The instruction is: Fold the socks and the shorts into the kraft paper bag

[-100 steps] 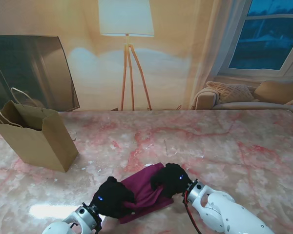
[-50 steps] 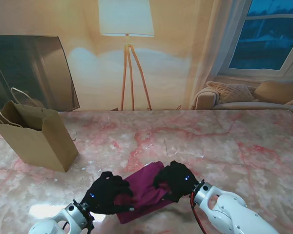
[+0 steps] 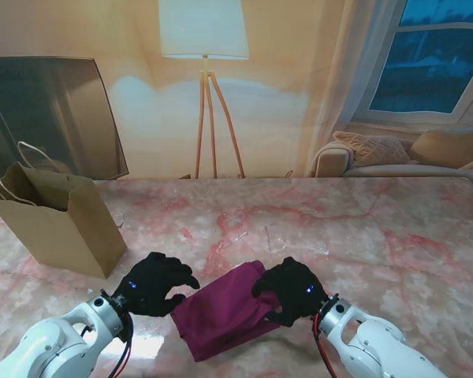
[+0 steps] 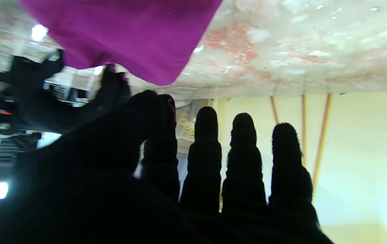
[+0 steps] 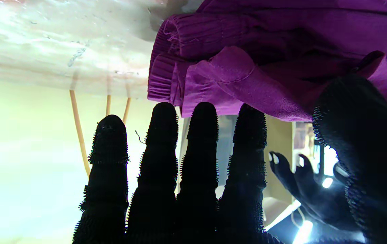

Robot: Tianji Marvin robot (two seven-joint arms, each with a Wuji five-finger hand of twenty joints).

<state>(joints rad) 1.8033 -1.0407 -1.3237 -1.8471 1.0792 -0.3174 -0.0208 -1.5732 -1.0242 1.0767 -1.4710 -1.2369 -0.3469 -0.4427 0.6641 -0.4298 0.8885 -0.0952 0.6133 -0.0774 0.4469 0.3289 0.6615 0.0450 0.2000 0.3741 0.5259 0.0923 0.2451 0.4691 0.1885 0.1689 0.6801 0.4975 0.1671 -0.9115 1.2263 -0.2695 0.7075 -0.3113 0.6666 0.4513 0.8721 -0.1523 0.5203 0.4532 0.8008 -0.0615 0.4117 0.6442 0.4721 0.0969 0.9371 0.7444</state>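
Observation:
The purple shorts (image 3: 219, 312) lie folded on the marble table (image 3: 363, 236) close to me, between my two hands. My left hand (image 3: 154, 283) hovers just left of them, fingers spread, holding nothing. Its wrist view shows a corner of the shorts (image 4: 129, 34) beyond the straight fingertips (image 4: 207, 118). My right hand (image 3: 288, 290) rests against the right edge of the shorts. There its fingers (image 5: 166, 135) are straight, and the thumb lies by the bunched purple cloth (image 5: 264, 40) and its ribbed band. The kraft paper bag (image 3: 63, 224) stands open at the far left. I cannot make out any socks.
A dark panel (image 3: 51, 110) leans behind the bag. Beyond the table's far edge stand a floor lamp (image 3: 205, 47) and a sofa (image 3: 394, 153) under a window. The pink marble stretches to the right and far side.
My left hand has come off the shorts, moved left and farther from me, and opened. My right hand has shifted slightly right. More of the folded shorts now shows.

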